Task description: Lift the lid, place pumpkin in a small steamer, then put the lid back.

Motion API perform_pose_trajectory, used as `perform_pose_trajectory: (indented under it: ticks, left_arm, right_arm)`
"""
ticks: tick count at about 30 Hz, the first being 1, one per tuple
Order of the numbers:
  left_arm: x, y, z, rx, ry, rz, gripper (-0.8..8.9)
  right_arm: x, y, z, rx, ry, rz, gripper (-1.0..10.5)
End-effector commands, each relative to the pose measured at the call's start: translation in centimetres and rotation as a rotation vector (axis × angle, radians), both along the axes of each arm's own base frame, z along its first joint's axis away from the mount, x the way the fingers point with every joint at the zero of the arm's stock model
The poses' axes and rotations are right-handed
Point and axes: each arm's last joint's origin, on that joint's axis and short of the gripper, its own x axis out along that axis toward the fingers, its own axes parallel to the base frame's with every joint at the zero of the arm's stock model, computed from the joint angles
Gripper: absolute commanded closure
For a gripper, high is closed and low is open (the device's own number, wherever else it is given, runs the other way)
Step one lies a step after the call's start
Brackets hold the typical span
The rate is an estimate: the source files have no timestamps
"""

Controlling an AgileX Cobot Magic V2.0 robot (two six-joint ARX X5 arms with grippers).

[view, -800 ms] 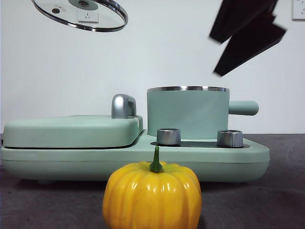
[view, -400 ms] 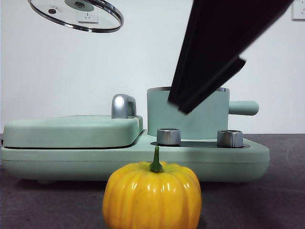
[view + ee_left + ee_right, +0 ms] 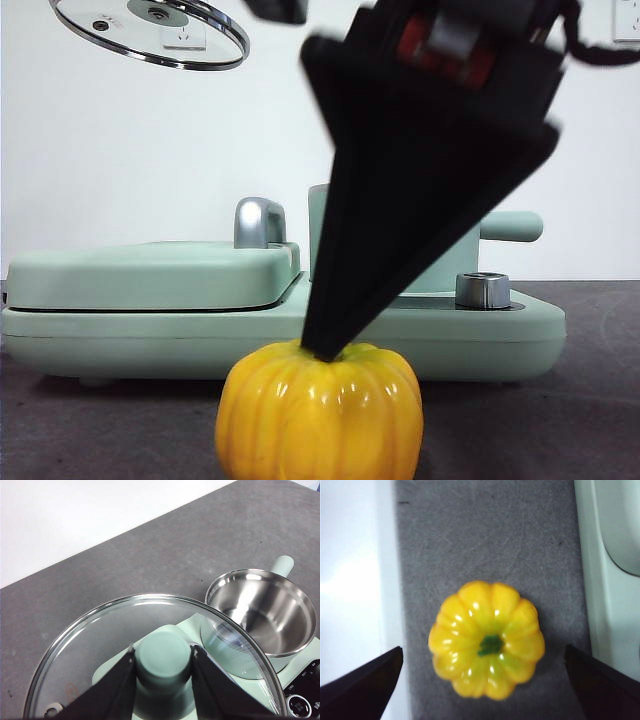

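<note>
Lid (image 3: 150, 645) hangs clamped in the left pincer (image 3: 162, 667); pumpkin (image 3: 487, 640) sits unloaded on the worktop (image 3: 485, 535) beneath the spread right pincer (image 3: 482, 680).

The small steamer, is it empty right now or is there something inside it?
Empty. The left wrist view looks down into the small steamer and shows only bare shiny metal. The pumpkin sits on the table, and the lid is off.
</note>
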Motion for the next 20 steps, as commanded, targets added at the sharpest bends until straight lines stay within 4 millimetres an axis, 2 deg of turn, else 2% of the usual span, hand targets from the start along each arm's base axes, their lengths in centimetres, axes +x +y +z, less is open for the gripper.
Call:
perform_pose_trajectory:
  ticks: [1, 7, 14, 20]
  left_arm:
    - [-0.2, 0.1, 1.4, -0.007, -0.073, -0.008, 7.98]
    - [-0.1, 0.2, 1.4, -0.002, -0.077, -0.008, 7.98]
    - [-0.1, 0.2, 1.4, -0.005, -0.085, -0.008, 7.98]
    - [0.0, 0.2, 1.6, -0.011, -0.101, -0.007, 7.98]
  right_arm:
    - [0.2, 1.0, -0.5, -0.005, -0.004, 0.025, 4.3]
    - [0.6, 1.7, -2.2, -0.052, 0.023, 0.026, 4.3]
    - [0.8, 2.0, -3.2, -0.079, 0.039, 0.025, 4.3]
    - [0.8, 2.0, -3.2, -0.079, 0.040, 0.025, 5.3]
